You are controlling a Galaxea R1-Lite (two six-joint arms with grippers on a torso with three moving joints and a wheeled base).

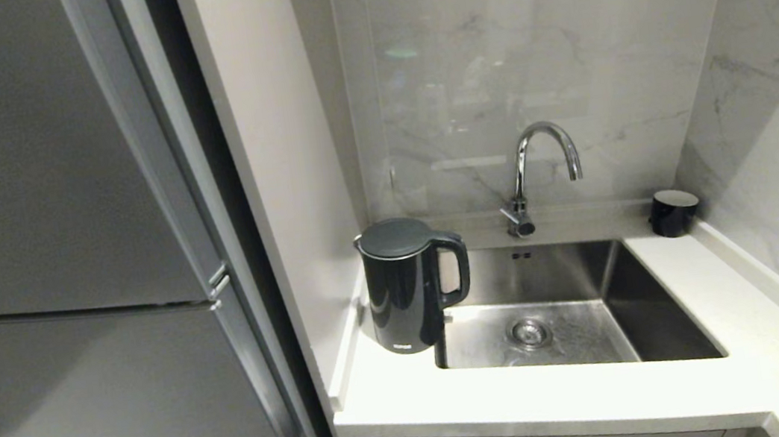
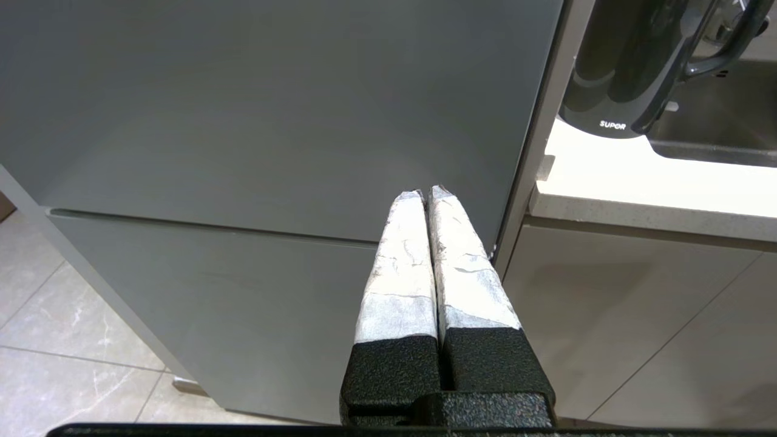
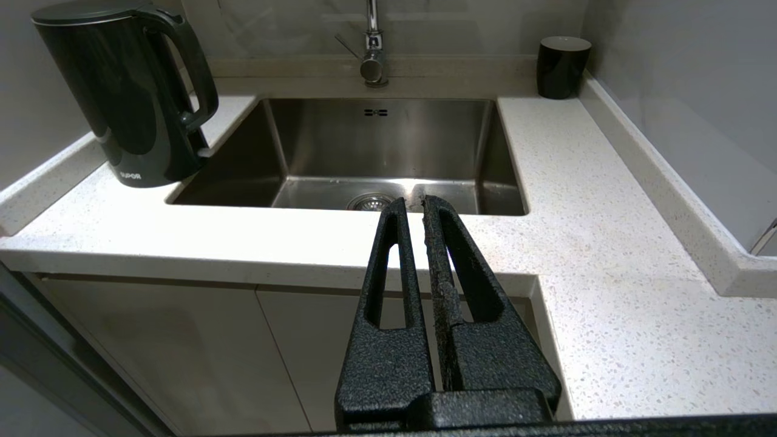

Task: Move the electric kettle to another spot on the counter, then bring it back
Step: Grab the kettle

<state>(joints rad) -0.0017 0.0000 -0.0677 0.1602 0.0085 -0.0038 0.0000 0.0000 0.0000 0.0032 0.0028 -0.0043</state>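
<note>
- While neither arm shows in the head view, both grippers are held short of the surface (image 1: 534,399), above its level.
- Left gripper (image 2: 427,195): fingers pressed together, holding nothing, aimed at the grey fridge door (image 2: 273,121). From here the electric kettle (image 1: 406,288) lies up and off to the robot's right, past the fridge's edge.
- Electric kettle: upright, long axis vertical, on the left strip of the surface, between the side wall panel (image 1: 275,151) and the sink (image 1: 560,316). Its loop handle (image 1: 455,270) faces right, over the sink's corner.
- Right gripper (image 3: 413,206): fingers together, empty, aimed at the sink drain. The kettle sits up and to its left, handle turned toward this side.
- Judgement: the right arm has the clearer line to the handle; either gripper must reach forward and spread its fingers first.
- Small black cup (image 1: 672,211): far right corner, well apart from the kettle.
</note>
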